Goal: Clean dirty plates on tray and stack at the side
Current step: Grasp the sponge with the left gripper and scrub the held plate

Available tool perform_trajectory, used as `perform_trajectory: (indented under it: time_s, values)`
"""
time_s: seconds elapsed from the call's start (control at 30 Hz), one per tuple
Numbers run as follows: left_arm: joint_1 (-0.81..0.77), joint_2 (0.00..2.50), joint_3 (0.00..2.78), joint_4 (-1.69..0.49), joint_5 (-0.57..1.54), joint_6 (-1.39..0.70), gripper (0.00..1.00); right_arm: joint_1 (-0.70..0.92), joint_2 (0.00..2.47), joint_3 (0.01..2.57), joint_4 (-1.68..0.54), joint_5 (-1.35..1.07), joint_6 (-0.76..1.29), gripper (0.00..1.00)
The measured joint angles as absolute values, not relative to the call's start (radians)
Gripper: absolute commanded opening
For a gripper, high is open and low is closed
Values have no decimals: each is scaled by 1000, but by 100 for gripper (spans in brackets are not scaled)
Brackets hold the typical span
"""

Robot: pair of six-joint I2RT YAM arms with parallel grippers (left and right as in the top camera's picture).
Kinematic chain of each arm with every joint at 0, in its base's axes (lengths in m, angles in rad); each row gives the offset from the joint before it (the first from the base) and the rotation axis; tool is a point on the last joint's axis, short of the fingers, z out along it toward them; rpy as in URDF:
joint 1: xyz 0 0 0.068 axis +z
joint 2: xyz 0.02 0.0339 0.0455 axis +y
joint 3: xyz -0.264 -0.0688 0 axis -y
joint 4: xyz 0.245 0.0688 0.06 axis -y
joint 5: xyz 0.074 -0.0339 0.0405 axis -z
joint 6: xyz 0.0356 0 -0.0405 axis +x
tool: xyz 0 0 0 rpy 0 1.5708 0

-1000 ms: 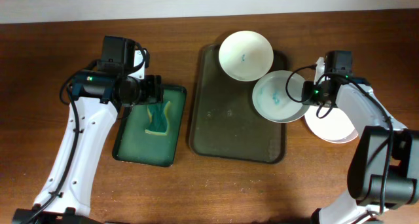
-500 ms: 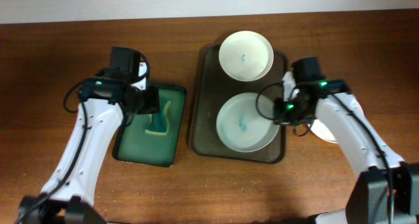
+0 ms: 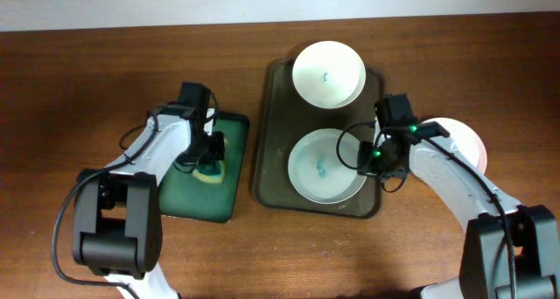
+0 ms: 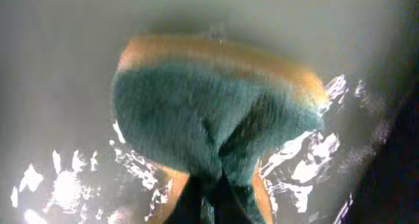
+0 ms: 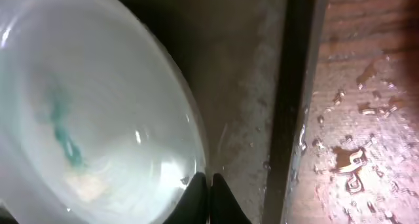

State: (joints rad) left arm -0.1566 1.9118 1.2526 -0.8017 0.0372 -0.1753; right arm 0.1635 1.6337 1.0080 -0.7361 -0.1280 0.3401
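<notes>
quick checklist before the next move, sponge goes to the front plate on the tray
1. Left gripper pinching sponge: ok.
2. Right gripper clamped on front plate rim: ok.
3. Front plate inside tray: ok.
4. Front plate clean: not ok, teal smear in centre.
5. Back plate clean: not ok, teal smear.
6. Side plate clean: cannot tell, partly hidden.
</notes>
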Motion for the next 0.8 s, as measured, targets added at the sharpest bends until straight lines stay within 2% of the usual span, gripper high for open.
perform_trajectory:
  time_s: [0.13, 0.23, 0.43, 0.63, 0.8]
  values:
    - [-160, 1894, 1397, -980, 53, -175, 0, 163, 1634, 922, -591, -129, 340, 4]
    - [-197, 1819, 1469, -976, 142, -175, 0, 163, 1648, 867, -534, -129, 341, 4]
    - [-377, 1839, 1470, -843, 248, -199, 0, 163, 1655, 866, -522, -130, 341, 4]
    - [-589, 2106, 1467, -653, 430, -301, 0, 163, 1659, 865, -518, -132, 341, 4]
    - [-621, 2142, 1470, -607, 458, -345, 0, 162, 1660, 865, -519, -121, 341, 4]
